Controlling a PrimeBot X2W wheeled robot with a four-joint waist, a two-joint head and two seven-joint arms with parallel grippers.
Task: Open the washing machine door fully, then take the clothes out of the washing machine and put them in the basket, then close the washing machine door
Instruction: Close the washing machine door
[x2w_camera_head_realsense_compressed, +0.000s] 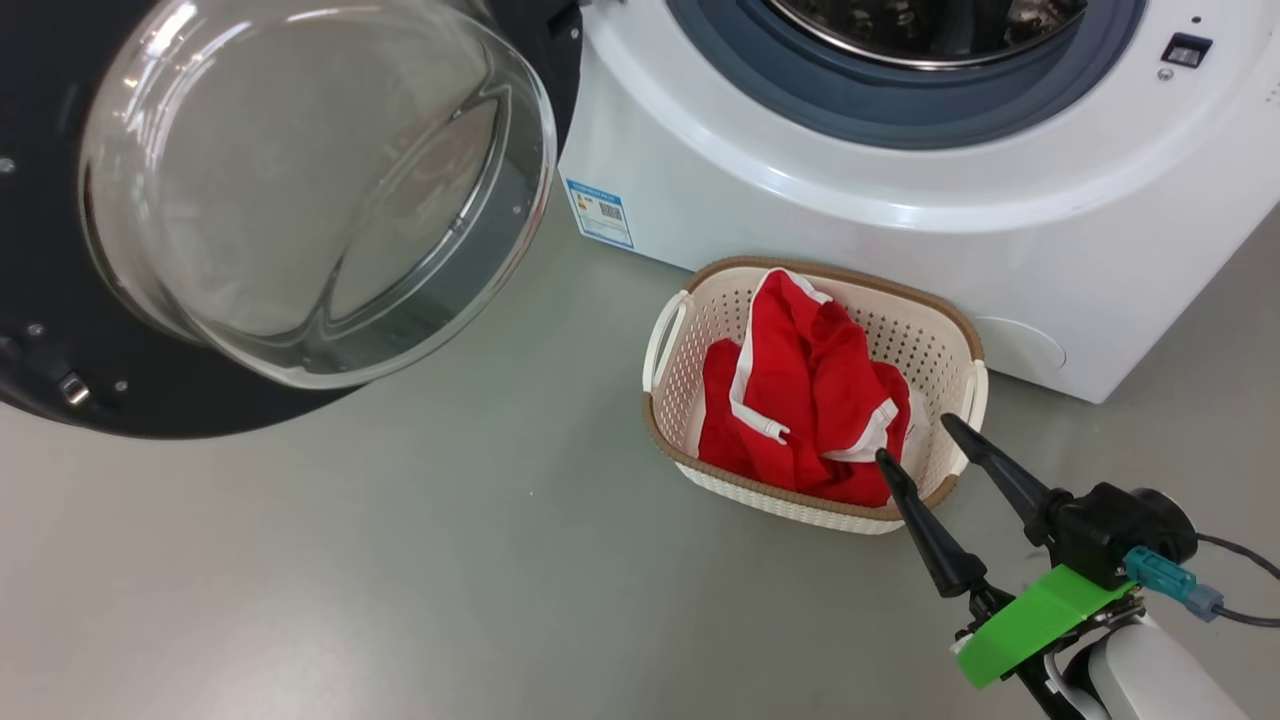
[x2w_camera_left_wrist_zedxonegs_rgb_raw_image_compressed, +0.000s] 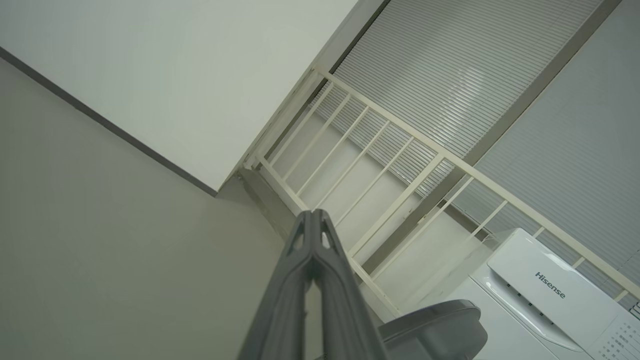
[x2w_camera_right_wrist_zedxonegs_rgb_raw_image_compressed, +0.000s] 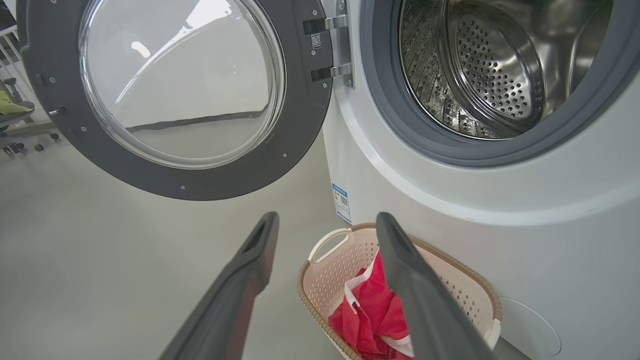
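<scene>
The washing machine (x2w_camera_head_realsense_compressed: 900, 200) (x2w_camera_right_wrist_zedxonegs_rgb_raw_image_compressed: 500, 240) stands with its door (x2w_camera_head_realsense_compressed: 300, 190) (x2w_camera_right_wrist_zedxonegs_rgb_raw_image_compressed: 180, 90) swung wide to the left, the steel drum (x2w_camera_right_wrist_zedxonegs_rgb_raw_image_compressed: 495, 65) bare inside. On the floor before the machine sits the cream basket (x2w_camera_head_realsense_compressed: 690, 330) (x2w_camera_right_wrist_zedxonegs_rgb_raw_image_compressed: 320, 280), holding the red clothes (x2w_camera_head_realsense_compressed: 810, 390) (x2w_camera_right_wrist_zedxonegs_rgb_raw_image_compressed: 370, 310) with white trim. My right gripper (x2w_camera_head_realsense_compressed: 915, 440) (x2w_camera_right_wrist_zedxonegs_rgb_raw_image_compressed: 325, 222) hovers open just above the basket's near right corner, nothing between its fingers. My left gripper (x2w_camera_left_wrist_zedxonegs_rgb_raw_image_compressed: 314, 214) is shut on nothing, pointing up toward a wall corner and railing.
Grey floor (x2w_camera_head_realsense_compressed: 400, 560) spreads wide to the left of the basket, under the open door. A cream railing (x2w_camera_left_wrist_zedxonegs_rgb_raw_image_compressed: 400, 165) and slatted blinds rise behind the machine's top panel (x2w_camera_left_wrist_zedxonegs_rgb_raw_image_compressed: 550, 285). A chair base (x2w_camera_right_wrist_zedxonegs_rgb_raw_image_compressed: 15, 125) stands at the far left.
</scene>
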